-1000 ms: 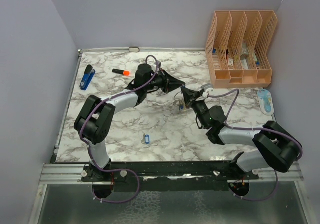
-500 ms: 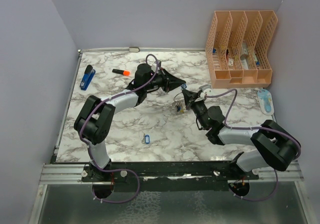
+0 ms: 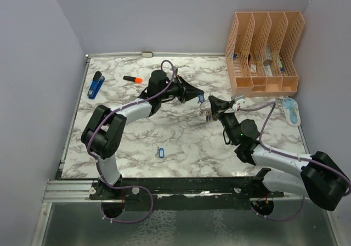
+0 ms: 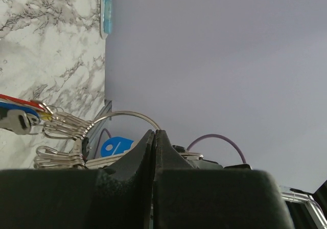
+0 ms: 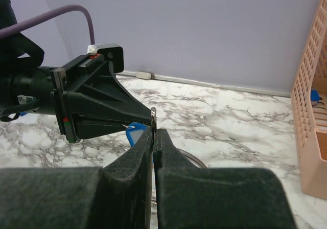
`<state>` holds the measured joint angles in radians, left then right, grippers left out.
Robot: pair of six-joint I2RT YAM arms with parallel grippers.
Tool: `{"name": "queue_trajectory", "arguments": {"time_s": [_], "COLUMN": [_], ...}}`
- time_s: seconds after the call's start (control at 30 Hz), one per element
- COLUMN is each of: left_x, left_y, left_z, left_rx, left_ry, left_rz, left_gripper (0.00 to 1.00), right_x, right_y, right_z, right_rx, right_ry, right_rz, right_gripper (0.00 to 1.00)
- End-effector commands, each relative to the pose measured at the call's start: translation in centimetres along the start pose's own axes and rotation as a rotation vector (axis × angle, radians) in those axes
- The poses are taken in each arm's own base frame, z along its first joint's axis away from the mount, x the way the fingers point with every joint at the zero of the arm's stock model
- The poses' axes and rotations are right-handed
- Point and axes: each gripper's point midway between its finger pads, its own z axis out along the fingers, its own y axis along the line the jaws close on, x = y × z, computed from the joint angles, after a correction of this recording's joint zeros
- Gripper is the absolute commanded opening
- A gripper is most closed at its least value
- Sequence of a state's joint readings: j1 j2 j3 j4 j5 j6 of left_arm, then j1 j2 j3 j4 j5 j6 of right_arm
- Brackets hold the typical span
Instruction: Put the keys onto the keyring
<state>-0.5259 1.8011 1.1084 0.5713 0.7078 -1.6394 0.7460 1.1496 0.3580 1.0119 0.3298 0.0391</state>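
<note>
**Threading a blue-tagged key onto the held keyring**

Left end effector point(image 3: 201, 96) is pinched narrow on the blue-tagged key. The wire arc sticks out past the right end effector's tips, with the metal key cluster point(image 4: 30, 119) hanging to one side. Right end effector point(image 3: 213, 104) is also closed, tip to tip with the left, above the desk point(image 3: 181, 141). The blue-tagged key point(image 5: 135, 133) sits just beside its tips; it grips the wire, not the key. To do it well, the right keeps the ring steady while the left feeds the key's hole onto the wire's split end with small twisting moves and no pulling apart. Second blue-tagged key point(image 3: 160, 152) lies on the desk, well apart, not yet picked.
</note>
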Motion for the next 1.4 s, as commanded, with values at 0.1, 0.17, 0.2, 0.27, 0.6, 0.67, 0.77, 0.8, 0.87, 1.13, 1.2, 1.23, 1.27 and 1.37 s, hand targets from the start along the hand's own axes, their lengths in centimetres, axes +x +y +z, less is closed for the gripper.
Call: {"name": "queue_trajectory", "arguments": {"time_s": [0.1, 0.17, 0.2, 0.27, 0.6, 0.67, 0.77, 0.8, 0.87, 1.13, 1.2, 1.23, 1.27, 1.37], "left_x": [0.6, 0.5, 0.6, 0.5, 0.6, 0.6, 0.6, 0.6, 0.5, 1.0, 1.0, 1.0, 1.0, 1.1], "left_y": [-1.5, -1.6, -1.6, -1.7, -1.6, -1.6, -1.7, -1.8, -1.8, -1.9, -1.9, -1.9, -2.0, -2.1], "left_z": [-0.2, -0.3, -0.2, -0.3, -0.3, -0.3, -0.3, -0.3, -0.3, -0.1, 0.0, 0.0, 0.0, 0.1], "left_rx": [0.028, 0.029, 0.030, 0.031, 0.030, 0.031, 0.035, 0.037, 0.038, 0.041, 0.042, 0.044, 0.044, 0.048], "left_ry": [0.016, 0.013, 0.014, 0.012, 0.014, 0.014, 0.013, 0.013, 0.012, 0.023, 0.025, 0.025, 0.025, 0.027], "left_rz": [0.049, 0.050, 0.051, 0.053, 0.053, 0.053, 0.054, 0.055, 0.057, 0.058, 0.056, 0.057, 0.056, 0.059], "left_gripper": [0.00, 0.00, 0.00, 0.00, 0.00, 0.00, 0.00, 0.00, 0.00, 0.00, 0.00, 0.00, 0.00, 0.00], "right_x": [-0.2, 0.4, 0.6, 0.8, 0.6, 0.6, 0.8, 0.8, 1.0, 1.1, 1.2, 1.2, 1.3, 1.4], "right_y": [1.2, 1.6, 1.7, 2.0, 2.8, 2.9, 3.0, 3.1, 3.1, 3.4, 3.5, 3.5, 3.5, 3.6], "right_z": [1.0, 1.4, 1.5, 1.7, 2.4, 2.5, 2.6, 2.6, 2.6, 2.9, 3.0, 3.0, 3.0, 2.9], "right_rx": [-0.050, -0.063, -0.068, -0.077, -0.090, -0.092, -0.094, -0.095, -0.096, -0.102, -0.104, -0.103, -0.103, -0.103], "right_ry": [0.025, 0.040, 0.043, 0.042, 0.047, 0.046, 0.050, 0.051, 0.052, 0.055, 0.057, 0.057, 0.059, 0.060], "right_rz": [-0.008, -0.005, -0.001, 0.006, -0.003, -0.002, -0.004, -0.002, -0.002, 0.002, 0.002, 0.001, 0.001, 0.000], "right_gripper": [0.01, 0.01, 0.01, 0.01, 0.01, 0.01, 0.01, 0.01, 0.01, 0.01, 0.01, 0.01, 0.01, 0.01]}}
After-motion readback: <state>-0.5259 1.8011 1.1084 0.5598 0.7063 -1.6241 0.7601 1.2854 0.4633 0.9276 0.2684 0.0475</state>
